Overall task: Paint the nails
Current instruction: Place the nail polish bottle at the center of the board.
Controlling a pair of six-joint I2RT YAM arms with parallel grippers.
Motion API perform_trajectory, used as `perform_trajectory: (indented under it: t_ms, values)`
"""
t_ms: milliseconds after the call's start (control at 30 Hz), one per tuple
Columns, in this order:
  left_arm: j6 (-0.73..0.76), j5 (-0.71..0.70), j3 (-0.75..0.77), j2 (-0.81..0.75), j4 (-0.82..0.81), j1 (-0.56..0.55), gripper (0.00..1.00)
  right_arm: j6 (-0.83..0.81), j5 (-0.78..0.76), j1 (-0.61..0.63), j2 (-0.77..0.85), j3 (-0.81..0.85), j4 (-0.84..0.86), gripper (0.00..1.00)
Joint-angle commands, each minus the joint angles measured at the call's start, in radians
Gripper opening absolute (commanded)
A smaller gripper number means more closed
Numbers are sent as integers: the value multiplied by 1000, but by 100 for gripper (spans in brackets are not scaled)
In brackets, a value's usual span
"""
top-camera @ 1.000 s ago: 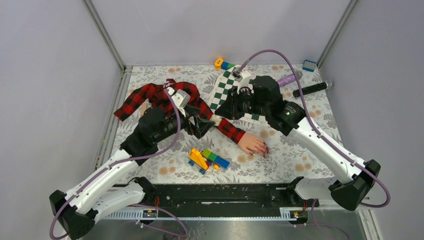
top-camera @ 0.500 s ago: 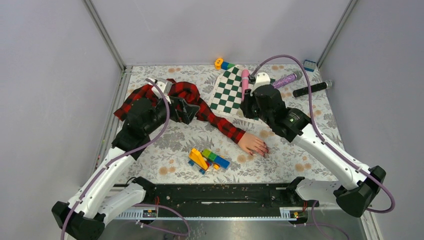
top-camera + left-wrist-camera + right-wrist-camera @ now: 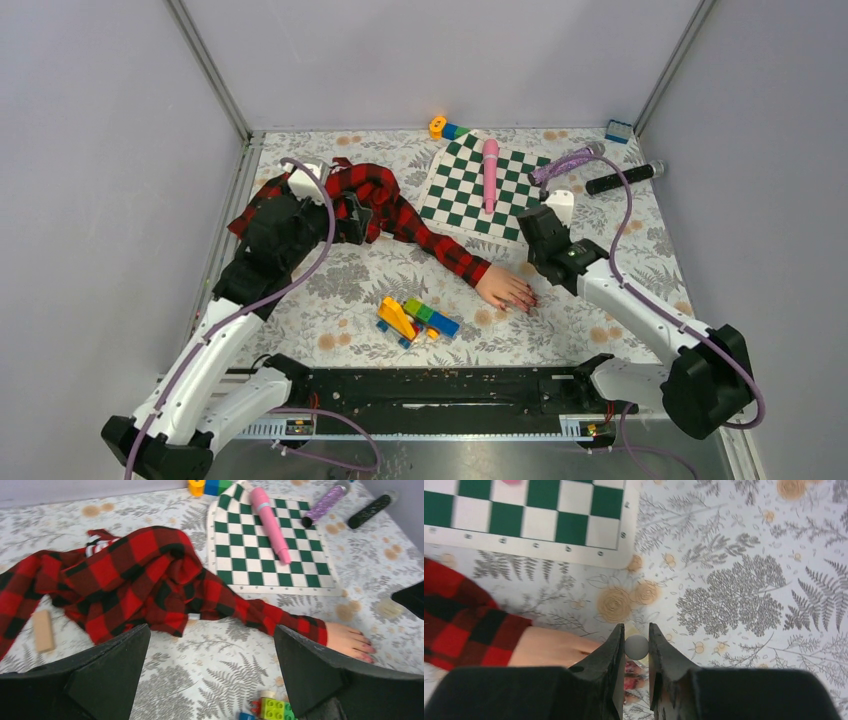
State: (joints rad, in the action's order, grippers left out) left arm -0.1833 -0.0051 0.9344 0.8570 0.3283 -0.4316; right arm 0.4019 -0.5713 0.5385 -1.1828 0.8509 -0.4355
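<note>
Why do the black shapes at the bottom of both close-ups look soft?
Left wrist view: the left hand is nearest the lens, so soft-edged, while the plaid sleeve is sharp. Right wrist view: likewise the right hand and the pale round cap it pinches; the chessboard is slightly blurred. Top view: even light, faint shadows.

Lab test cell, grey panel walls [image 3: 100, 150], aluminium frame posts [image 3: 205, 65]

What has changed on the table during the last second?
The left gripper drew back to the far left over the plaid shirt, jaws open. The right gripper left the chessboard and came toward the mannequin hand, shut on a small pale thing. Hand, shirt and bricks stayed.
</note>
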Motion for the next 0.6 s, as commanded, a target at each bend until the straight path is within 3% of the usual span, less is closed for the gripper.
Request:
perform_trajectory:
  t_ms: [0,267,567]
  values:
    - [34,-102,5,-59,14,58,99,78,-88,-30,-28,-47,78,0]
    - [42,-163,-16,-102,6,103,99,179,-219,-31,-3,-197,228,0]
    - [32,-123,-18,-94,8,103,99,179,-226,-31,-10,-286,370,0]
